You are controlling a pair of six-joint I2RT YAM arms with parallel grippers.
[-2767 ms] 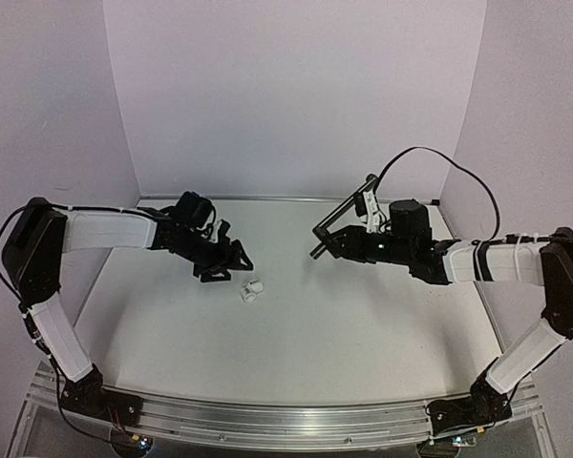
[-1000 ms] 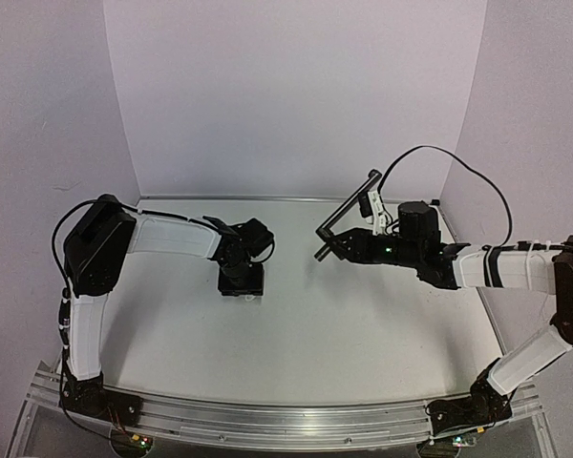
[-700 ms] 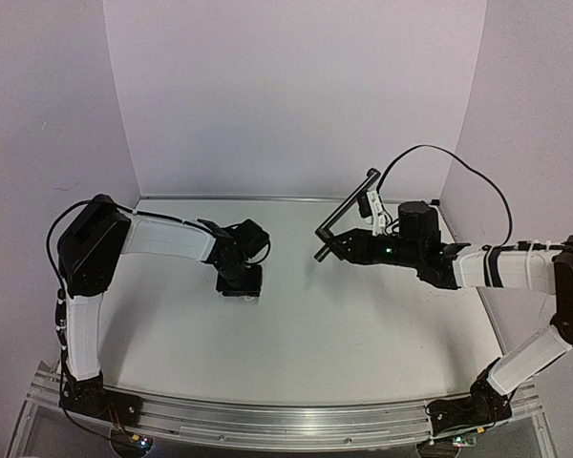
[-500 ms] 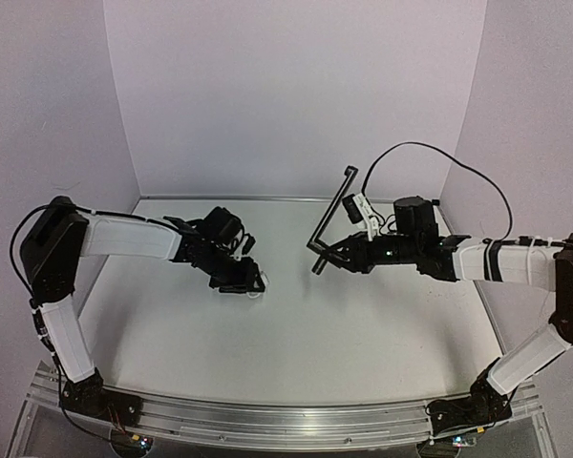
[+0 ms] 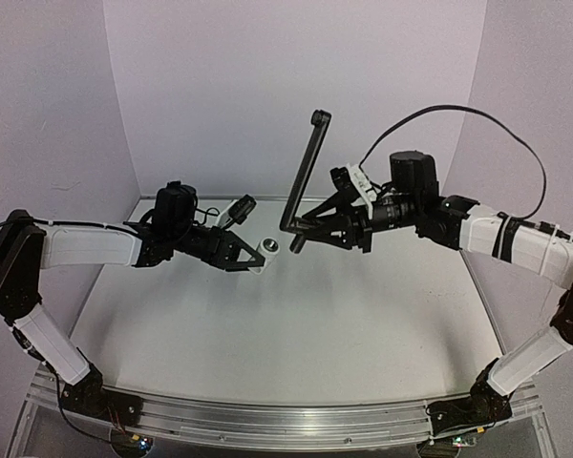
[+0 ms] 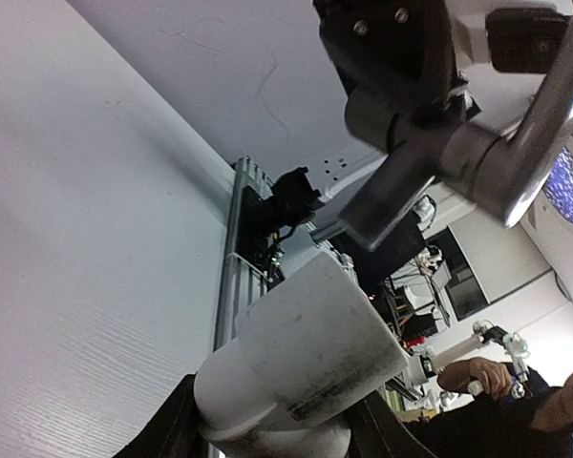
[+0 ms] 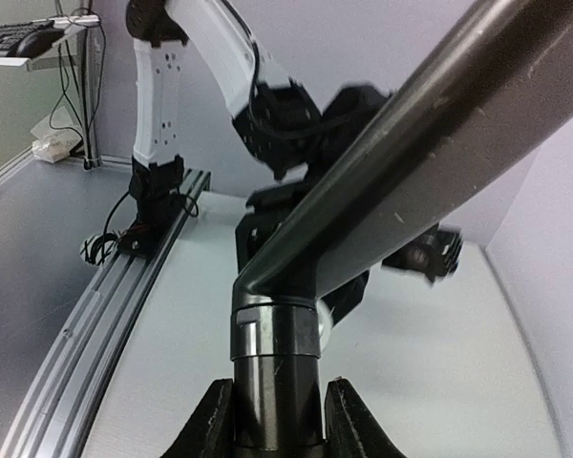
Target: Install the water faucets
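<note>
My left gripper is shut on the small white cylindrical fitting, held in the air above the white table with its open end facing right. In the left wrist view the fitting fills the space between the fingers of the left gripper. My right gripper is shut on the black faucet, whose long rod rises steeply up. The faucet's short lower end hangs a small gap to the right of the fitting. In the right wrist view the right gripper clamps the faucet's barrel.
The white table lies below both grippers, boxed in by pale walls at the back and sides. An aluminium rail runs along the near edge. A black cable arcs above the right arm.
The left gripper closed on the fitting on the table and lifted it toward the middle. The right arm swung the faucet upright and brought it left, close to the fitting.
</note>
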